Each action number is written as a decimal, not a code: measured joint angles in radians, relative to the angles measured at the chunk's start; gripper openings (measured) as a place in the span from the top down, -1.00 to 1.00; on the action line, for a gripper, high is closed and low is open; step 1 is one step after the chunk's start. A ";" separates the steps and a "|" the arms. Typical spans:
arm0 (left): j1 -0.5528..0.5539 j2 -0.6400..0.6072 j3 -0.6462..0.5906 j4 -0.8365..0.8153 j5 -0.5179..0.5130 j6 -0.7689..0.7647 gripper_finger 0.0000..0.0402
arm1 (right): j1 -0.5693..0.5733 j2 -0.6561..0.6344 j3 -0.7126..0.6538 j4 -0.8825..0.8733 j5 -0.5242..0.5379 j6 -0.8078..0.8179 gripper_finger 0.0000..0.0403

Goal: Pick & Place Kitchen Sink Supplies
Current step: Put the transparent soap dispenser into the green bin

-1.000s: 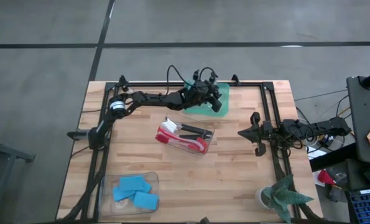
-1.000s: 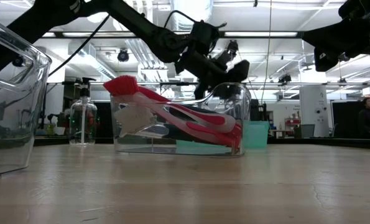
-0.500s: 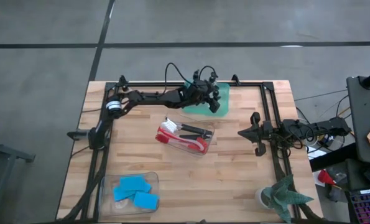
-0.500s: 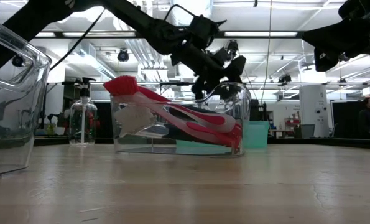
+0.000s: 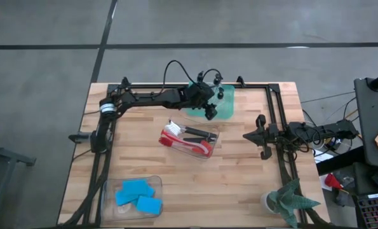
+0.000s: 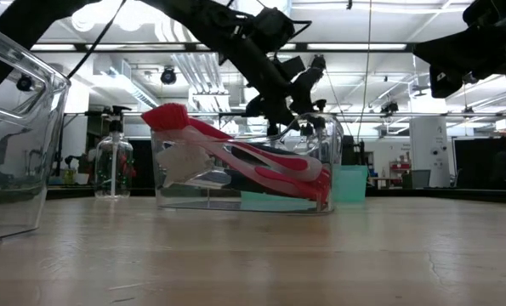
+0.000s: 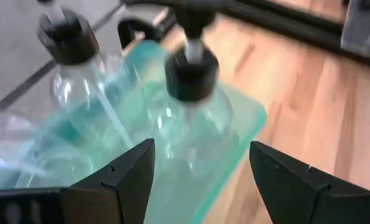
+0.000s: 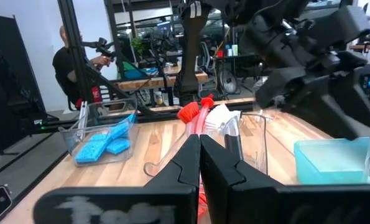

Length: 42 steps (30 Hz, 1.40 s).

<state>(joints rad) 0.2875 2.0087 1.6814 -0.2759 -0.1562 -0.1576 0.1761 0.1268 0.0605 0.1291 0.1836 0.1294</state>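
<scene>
While the left gripper (image 5: 208,112) hovers with fingers spread over the pump bottles (image 7: 191,93) in the green tray (image 5: 227,102) at the far edge, the right gripper (image 5: 260,137) rests right, fingers pressed together.

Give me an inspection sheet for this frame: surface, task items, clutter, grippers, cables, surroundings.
Surface: wooden table with a black frame.
Task items: three pump bottles in the green tray; red and black brushes in the middle clear bin; blue sponges in the near-left bin.
Clutter: potted plant at the near-right corner.
Grippers: left gripper open, over the tray, facing a bottle; right gripper shut, parked at the right edge.
Cables: black loop above the left arm.
Surroundings: person in the room behind.
</scene>
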 joint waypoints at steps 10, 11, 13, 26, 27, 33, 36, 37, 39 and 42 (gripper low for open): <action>-0.040 -0.035 -0.001 -0.194 -0.001 0.005 -0.27 | 0.000 0.000 0.000 0.001 0.000 0.000 0.96; -0.044 -0.035 -0.001 -0.200 -0.001 0.000 -0.27 | 0.000 0.000 0.000 0.001 0.000 -0.001 0.96; -0.054 -0.044 -0.001 -0.219 -0.002 -0.001 -0.27 | 0.000 0.000 0.000 0.001 0.000 0.000 0.96; -0.156 -0.314 -0.293 -0.065 -0.255 -0.001 -0.27 | 0.000 0.000 0.000 0.001 0.001 -0.001 0.96; -0.160 -0.358 -0.350 -0.031 -0.279 -0.009 -0.27 | 0.000 0.000 0.000 0.001 0.001 -0.001 0.96; -0.178 -0.648 -0.713 0.208 -0.404 -0.055 -0.27 | 0.000 0.000 0.000 0.001 0.001 -0.001 0.96; -0.181 -0.777 -0.860 0.251 -0.403 -0.076 -0.27 | 0.000 0.000 0.000 0.001 0.001 -0.001 0.96; -0.181 -0.816 -0.901 0.253 -0.403 -0.085 -0.27 | 0.000 0.000 0.000 0.001 0.001 -0.001 0.96; -0.182 -0.889 -0.982 0.276 -0.403 -0.095 -0.27 | 0.000 0.000 0.000 0.001 0.001 0.000 0.96; -0.187 -0.983 -1.083 0.296 -0.395 -0.164 -0.27 | 0.000 0.000 0.000 0.001 0.001 -0.001 0.96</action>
<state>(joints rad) 0.1009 1.0257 0.5985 0.0204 -0.5508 -0.3214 0.1761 0.1268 0.0605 0.1299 0.1844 0.1284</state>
